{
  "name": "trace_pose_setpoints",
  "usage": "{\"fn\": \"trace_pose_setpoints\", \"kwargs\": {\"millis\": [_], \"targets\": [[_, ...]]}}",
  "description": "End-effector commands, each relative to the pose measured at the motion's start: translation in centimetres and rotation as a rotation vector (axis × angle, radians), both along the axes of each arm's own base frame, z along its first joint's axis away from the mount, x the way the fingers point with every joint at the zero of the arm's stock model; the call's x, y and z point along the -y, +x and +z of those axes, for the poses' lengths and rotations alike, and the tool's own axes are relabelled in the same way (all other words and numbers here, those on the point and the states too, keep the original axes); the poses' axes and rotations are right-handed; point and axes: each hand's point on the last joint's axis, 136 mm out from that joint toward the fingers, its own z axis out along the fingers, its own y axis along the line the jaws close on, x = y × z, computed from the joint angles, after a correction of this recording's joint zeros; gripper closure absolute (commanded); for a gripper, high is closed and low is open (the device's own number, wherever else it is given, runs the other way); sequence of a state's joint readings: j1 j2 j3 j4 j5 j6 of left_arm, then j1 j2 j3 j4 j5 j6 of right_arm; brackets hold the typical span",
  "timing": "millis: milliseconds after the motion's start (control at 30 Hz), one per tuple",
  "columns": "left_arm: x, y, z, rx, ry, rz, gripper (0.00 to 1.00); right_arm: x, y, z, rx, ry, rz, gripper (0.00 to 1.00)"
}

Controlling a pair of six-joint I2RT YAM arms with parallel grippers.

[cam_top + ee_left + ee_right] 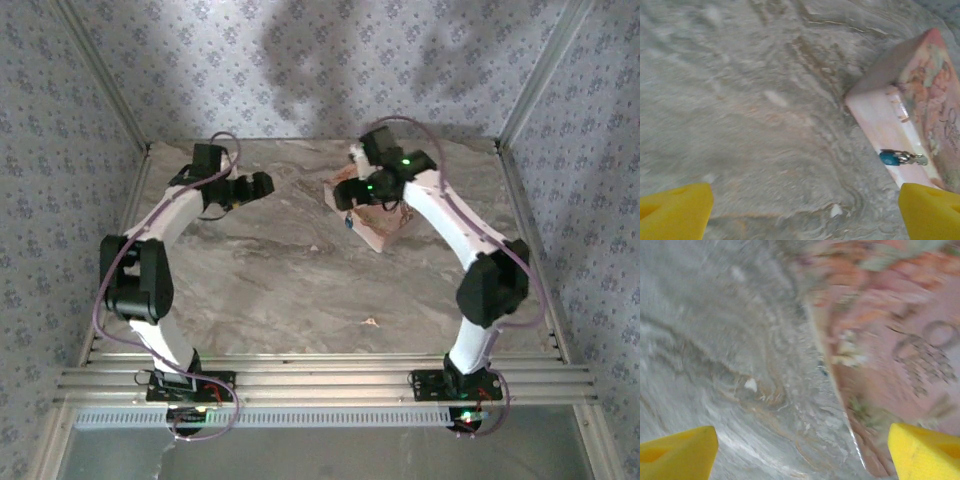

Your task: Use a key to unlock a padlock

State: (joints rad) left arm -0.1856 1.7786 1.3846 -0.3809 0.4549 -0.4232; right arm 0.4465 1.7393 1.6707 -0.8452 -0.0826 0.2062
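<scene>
The flat pink cardboard box with a printed floral picture (925, 85) carries dark curly script on its lid. The script sits at the right edge of the left wrist view and appears larger but smeared in the right wrist view. No word of it can be read in either.

The left wrist view gives the clearest sight of the tiny blue-bodied padlock (888, 158). It lies against the pale side face of the box, with silvery metal bits touching its right end. It sits ahead of the yellow finger at the right of that view and just inside it. Whether any of those bits is a key cannot be told.

The left gripper (805, 200) has its yellow fingers (675, 212) wide apart, with only marbled grey-beige tabletop (740, 100) between them.

The right gripper (802, 440) also has its fingers (925, 452) spread wide, gripping nothing. The box edge runs up between them, with the lid ahead of the finger at the right of that view and tabletop ahead of the other. A small dark speck at that edge is too blurred to name.

The top view adds the layout. The left gripper hangs apart from the box, to its left, and the right gripper is over the box's left corner. The padlock is a blue speck at the box's left edge, just beside the right fingers.
</scene>
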Motion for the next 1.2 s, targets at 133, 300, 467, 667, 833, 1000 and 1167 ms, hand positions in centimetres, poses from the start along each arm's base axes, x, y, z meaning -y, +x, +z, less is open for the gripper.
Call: {"fn": "trace_pose_setpoints", "kwargs": {"millis": [133,300,467,667,833,1000,1167], "targets": [[7.9,2.8,0.1,-0.01,-0.08,-0.203,0.11,8.8,-2.2,-5.3,-0.207,0.356,-0.576,0.15],[12.9,4.7,-1.2,-0.036,-0.127,-0.295,0.14,10.0,-3.3,-6.7,-0.261,0.392,-0.617,0.14],[16.4,6.6,-1.6,-0.038,-0.145,-0.348,0.14,10.5,-3.4,-7.6,-0.285,0.408,-0.647,0.14],[17.5,7.3,-4.4,-0.116,-0.148,-0.339,0.2,11.1,-1.7,-8.9,-0.29,0.437,-0.678,0.15],[16.9,6.0,-6.5,-0.202,-0.132,-0.327,0.26,10.6,-0.4,-10.2,-0.316,0.435,-0.672,0.16],[15.9,3.9,-7.7,-0.253,-0.1,-0.322,0.3,9.8,0.9,-10.9,-0.33,0.428,-0.647,0.15],[14.0,1.9,-8.7,-0.251,-0.086,-0.269,0.31,7.8,1.9,-11.6,-0.327,0.386,-0.582,0.14]]}}
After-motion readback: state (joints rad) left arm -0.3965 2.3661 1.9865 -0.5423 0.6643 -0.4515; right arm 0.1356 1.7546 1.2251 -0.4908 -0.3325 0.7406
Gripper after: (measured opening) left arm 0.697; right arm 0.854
